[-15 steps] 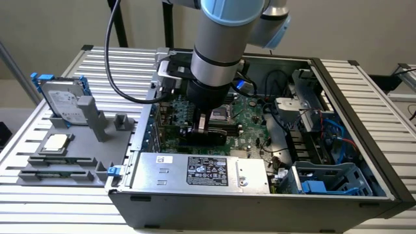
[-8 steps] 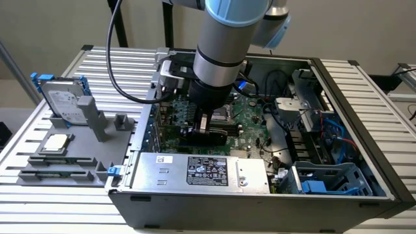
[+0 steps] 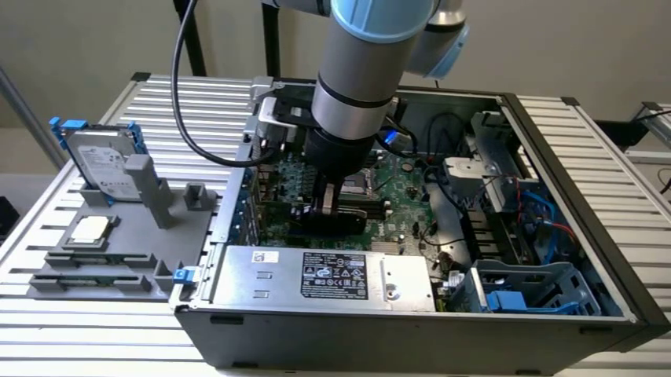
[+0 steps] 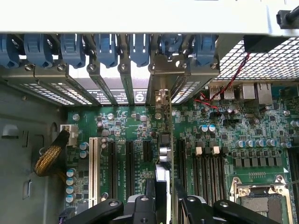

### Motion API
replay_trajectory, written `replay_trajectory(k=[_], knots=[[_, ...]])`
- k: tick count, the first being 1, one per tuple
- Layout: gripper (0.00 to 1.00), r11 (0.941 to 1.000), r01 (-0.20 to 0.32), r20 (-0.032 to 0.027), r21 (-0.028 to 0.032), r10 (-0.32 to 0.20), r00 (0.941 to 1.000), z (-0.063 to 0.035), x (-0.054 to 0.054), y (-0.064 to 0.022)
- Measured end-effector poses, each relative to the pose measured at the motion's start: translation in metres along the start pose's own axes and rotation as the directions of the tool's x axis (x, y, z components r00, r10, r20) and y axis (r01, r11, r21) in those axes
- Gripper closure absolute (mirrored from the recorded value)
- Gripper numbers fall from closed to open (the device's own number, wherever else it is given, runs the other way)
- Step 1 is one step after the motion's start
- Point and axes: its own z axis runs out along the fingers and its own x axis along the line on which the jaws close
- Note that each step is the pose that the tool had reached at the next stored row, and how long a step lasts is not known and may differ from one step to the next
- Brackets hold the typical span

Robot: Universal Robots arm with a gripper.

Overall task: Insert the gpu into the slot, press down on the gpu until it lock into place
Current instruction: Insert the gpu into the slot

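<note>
Inside the open computer case [image 3: 545,236], my gripper [image 3: 328,206] is shut on the gpu [image 3: 338,224], a black card held upright low over the green motherboard [image 3: 404,177]. In the wrist view the gpu [image 4: 163,156] appears edge-on, running from my gripper [image 4: 163,205] toward the case's rear wall. Its metal bracket [image 4: 161,91] stands at the rear opening between the blue latches. A black finger [image 4: 140,205] sits on each side of the card. The slot is hidden beneath the card.
A silver labelled power-supply box [image 3: 325,275] lies just in front of the gripper. Black memory strips [image 4: 205,163] and the CPU socket [image 4: 261,196] flank the card, as does a white slot [image 4: 93,168]. A blue drive cage [image 3: 524,290] and a hard drive [image 3: 105,161] on a grey fixture are further off.
</note>
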Motion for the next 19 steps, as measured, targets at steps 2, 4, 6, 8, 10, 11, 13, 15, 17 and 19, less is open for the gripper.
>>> replay_trajectory(k=[2, 4, 6, 8, 10, 11, 13, 15, 17, 19], knots=[[0.74, 1.0000, 0.000, 0.0000, 0.0000, 0.000, 1.0000, 0.0000, 0.0000, 0.0000], [0.74, 1.0000, 0.000, 0.0000, 0.0000, 0.000, 1.0000, 0.0000, 0.0000, 0.0000], [0.74, 1.0000, 0.000, 0.0000, 0.0000, 0.000, 1.0000, 0.0000, 0.0000, 0.0000], [0.74, 1.0000, 0.000, 0.0000, 0.0000, 0.000, 1.0000, 0.0000, 0.0000, 0.0000], [0.74, 1.0000, 0.000, 0.0000, 0.0000, 0.000, 1.0000, 0.0000, 0.0000, 0.0000], [0.74, 1.0000, 0.000, -0.0001, 0.0000, 0.000, 1.0000, 0.0000, 0.0000, 0.0000], [0.74, 1.0000, 0.000, 0.0000, 0.0000, 0.000, 1.0000, 0.0000, 0.0000, 0.0000], [0.74, 1.0000, 0.000, 0.0000, 0.0000, 0.000, 1.0000, 0.0000, 0.0000, 0.0000], [0.74, 1.0000, 0.000, 0.0000, 0.0000, 0.000, 1.0000, -0.0002, 0.0000, 0.0000], [0.74, 1.0000, 0.000, 0.0010, 0.0003, 0.000, 1.0000, -0.0019, -0.0003, 0.0002]])
